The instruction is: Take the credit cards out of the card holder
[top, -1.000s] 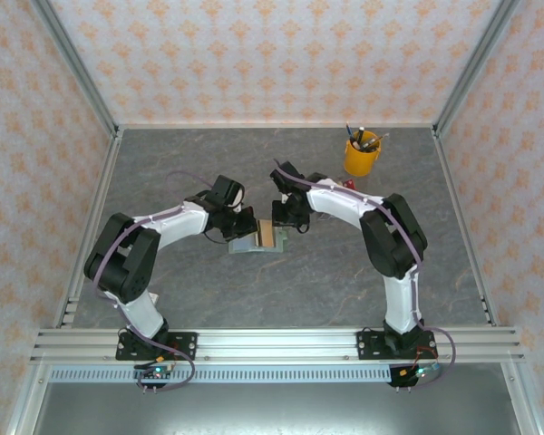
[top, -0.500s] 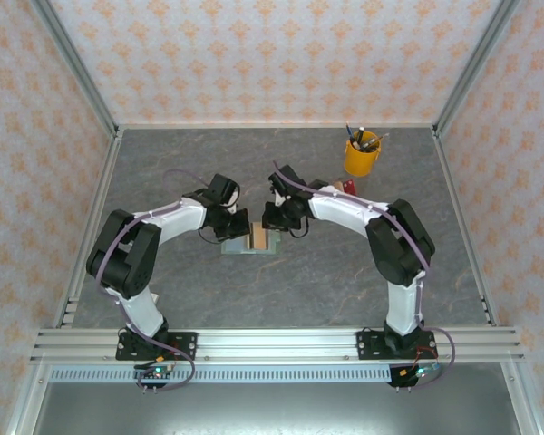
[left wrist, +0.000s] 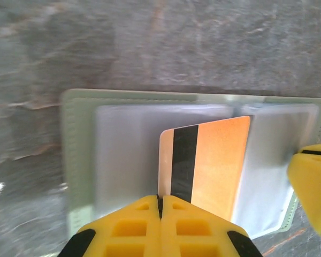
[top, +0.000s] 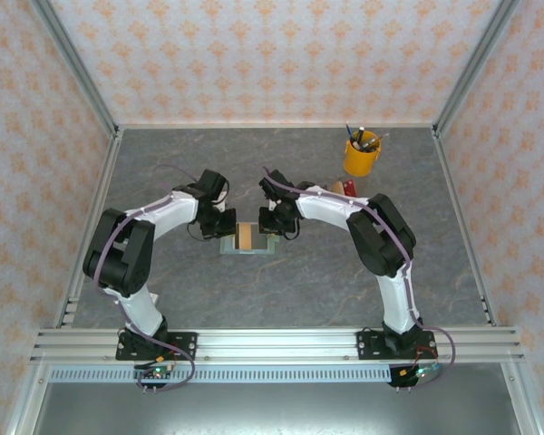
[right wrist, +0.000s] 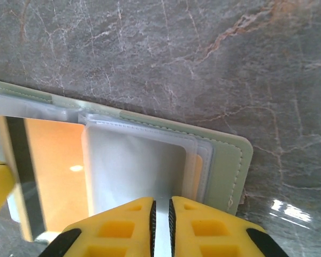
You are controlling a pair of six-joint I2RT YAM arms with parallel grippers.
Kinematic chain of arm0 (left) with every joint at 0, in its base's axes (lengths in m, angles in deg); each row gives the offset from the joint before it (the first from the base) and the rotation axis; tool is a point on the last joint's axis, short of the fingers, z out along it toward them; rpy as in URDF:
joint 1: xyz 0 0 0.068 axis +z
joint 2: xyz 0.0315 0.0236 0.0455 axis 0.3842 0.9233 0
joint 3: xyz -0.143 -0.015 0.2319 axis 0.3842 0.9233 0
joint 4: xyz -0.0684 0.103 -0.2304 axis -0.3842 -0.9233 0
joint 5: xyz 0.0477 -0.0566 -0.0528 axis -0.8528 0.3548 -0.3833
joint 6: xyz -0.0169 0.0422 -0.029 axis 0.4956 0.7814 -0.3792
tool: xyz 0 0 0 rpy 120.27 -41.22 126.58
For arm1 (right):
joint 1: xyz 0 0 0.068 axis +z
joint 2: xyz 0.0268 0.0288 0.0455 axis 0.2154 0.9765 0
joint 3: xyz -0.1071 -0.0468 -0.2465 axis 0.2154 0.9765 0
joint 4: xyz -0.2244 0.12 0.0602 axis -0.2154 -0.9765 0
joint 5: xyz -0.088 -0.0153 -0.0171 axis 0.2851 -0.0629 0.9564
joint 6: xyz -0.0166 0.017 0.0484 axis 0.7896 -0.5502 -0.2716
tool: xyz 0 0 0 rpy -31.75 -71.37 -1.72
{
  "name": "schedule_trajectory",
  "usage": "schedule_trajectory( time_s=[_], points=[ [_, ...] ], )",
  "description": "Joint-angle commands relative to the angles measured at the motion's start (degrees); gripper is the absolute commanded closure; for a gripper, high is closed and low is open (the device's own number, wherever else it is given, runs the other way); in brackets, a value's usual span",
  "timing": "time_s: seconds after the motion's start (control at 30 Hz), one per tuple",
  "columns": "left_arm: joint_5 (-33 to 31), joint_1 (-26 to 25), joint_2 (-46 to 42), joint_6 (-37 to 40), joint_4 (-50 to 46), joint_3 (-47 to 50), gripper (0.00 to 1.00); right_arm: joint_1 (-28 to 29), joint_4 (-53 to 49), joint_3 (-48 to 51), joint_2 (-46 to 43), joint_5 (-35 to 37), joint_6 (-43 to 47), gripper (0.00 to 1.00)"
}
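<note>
1 card holder (left wrist: 77,139), open and flat on the table (top: 344,272), mid-table between my 2 grippers.

1 orange card (left wrist: 214,160) with 1 black stripe lies face-up across the holder's middle. In the right wrist view, 1 long edge of it sits under the clear sleeves.

The card's near edge is cut off behind my left gripper (left wrist: 160,206). Left jaws are fully closed, tips over that edge. The card shows flat, not between the pads. Cannot tell if the tips touch it.

My right gripper (right wrist: 161,211) is over the holder's other half, above the sleeve stack. Jaws are almost together, with 1 thin slit between them. Pale material shows in the slit; cannot tell if a sleeve is pinched.

Sleeves: at least 2 layered edges, exact count unclear. There's a faint orange tint under the stack near the holder's outer border. Cannot tell if that's a 2nd card.

Far right of the table is 1 yellow cup (top: 362,159) of pens, pen count too small to read. Just beside it is 1 small red item (top: 349,187), partly hidden by my right arm.
</note>
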Motion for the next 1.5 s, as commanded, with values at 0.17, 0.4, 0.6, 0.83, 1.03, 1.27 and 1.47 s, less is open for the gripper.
schedule_trajectory(
  time_s=[0.17,0.4,0.6,0.83,1.03,1.27,1.47],
  points=[
    [-0.71,1.58,-12.56,-0.27,-1.71,0.39,1.0,-0.97,4.23,2.21,-5.25,-1.17,-0.13,0.81],
    [5.14,1.6,-17.53,-3.86,2.79,-0.87,1.0,-4.52,14.06,10.22,-17.11,-4.85,-4.55,0.61],
    [14.14,1.61,-18.86,-9.44,9.57,-0.97,1.0,-8.36,29.74,19.95,-24.02,-15.97,-12.23,0.34],
    [21.23,1.68,-20.2,-16.16,18.1,0.08,1.0,-9.01,45.1,23.97,-24.9,-24.15,-21.58,0.14],
    [23.14,2.14,-19.59,-17.66,20.65,0.87,1.0,-9.0,55.03,24.73,-23.56,-28.51,-28.17,0.1],
    [24.39,2.99,-18.56,-18.82,22.41,1.58,1.0,-9.0,56.77,24.7,-23.75,-30.18,-28.89,0.27],
    [24.82,3.45,-17.94,-18.46,21.66,1.31,1.0,-8.99,56.17,24.37,-23.55,-30.71,-28.34,0.47]
  ],
)
